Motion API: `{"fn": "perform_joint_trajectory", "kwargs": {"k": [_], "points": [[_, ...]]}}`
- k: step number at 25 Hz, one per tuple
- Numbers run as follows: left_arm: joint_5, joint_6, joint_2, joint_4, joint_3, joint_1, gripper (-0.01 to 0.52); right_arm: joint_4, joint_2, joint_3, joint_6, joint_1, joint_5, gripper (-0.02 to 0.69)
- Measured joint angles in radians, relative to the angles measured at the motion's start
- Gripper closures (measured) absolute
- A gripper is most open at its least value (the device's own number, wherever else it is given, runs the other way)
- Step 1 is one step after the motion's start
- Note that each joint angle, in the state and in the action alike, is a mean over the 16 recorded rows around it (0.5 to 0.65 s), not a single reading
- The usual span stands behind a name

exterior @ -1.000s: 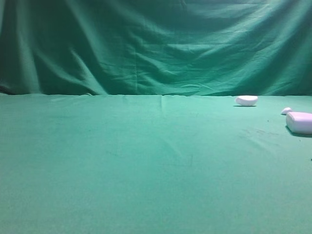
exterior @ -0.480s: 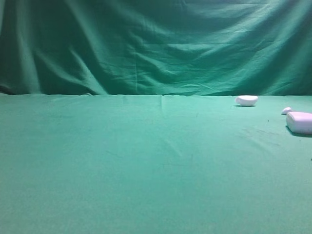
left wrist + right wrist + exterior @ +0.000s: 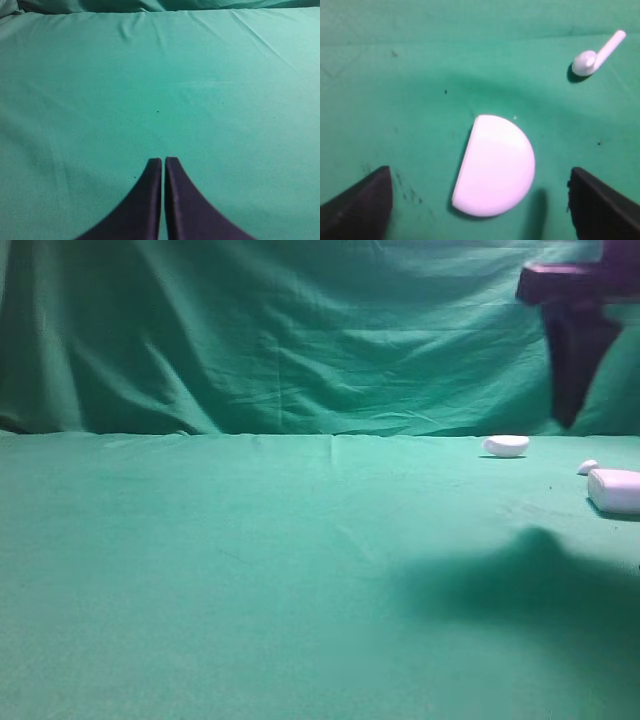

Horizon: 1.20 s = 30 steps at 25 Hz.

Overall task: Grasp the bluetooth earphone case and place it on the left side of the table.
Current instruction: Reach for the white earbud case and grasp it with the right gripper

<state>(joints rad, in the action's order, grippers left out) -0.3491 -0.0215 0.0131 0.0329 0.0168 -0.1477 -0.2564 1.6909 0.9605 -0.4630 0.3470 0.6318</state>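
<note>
1. change from the earlier frame: right arm point(image 3: 572, 310) now in the exterior view, upper right, dark against the backdrop point(image 3: 300, 330). it was not there before.
2. new broad shadow point(image 3: 530, 575) on the table point(image 3: 200, 570), right of centre.
3. bluetooth earphone case point(image 3: 614, 490), half-dome piece point(image 3: 506, 446) and tiny white earbud point(image 3: 587, 467) have not moved. the case lies at the far right of the table, the earbud just beside it.
4. right gripper point(image 3: 480, 171): jaws spread wide, nothing held, a white d-shaped piece point(image 3: 495, 165) on the cloth between them, untouched. earbud point(image 3: 595, 57) lies apart.
5. left gripper point(image 3: 163, 161): fingers pressed together over bare cloth, holding nothing.
6. case cut off by the right frame edge; the d-shaped piece is the case.
</note>
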Motion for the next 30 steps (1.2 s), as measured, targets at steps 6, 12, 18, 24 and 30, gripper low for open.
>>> {"fn": "perform_joint_trajectory", "kwargs": {"k": [6,12,18,24,30], "points": [[0.000,0.000,0.000,0.000,0.000,0.000,0.514,-0.005,0.052,0.007,-0.017,-0.014,-0.021,0.118],[0.000,0.000,0.000,0.000,0.000,0.000,0.514,-0.009,0.076,0.012,-0.019,-0.020,-0.035,0.232],[0.000,0.000,0.000,0.000,0.000,0.000,0.514,-0.008,0.081,0.070,0.005,-0.008,0.008,0.322],[0.000,0.000,0.000,0.000,0.000,0.000,0.514,0.021,0.090,0.259,0.137,0.071,0.122,0.355],[0.000,0.000,0.000,0.000,0.000,0.000,0.514,0.061,0.163,0.553,0.303,0.215,0.261,0.355]]}}
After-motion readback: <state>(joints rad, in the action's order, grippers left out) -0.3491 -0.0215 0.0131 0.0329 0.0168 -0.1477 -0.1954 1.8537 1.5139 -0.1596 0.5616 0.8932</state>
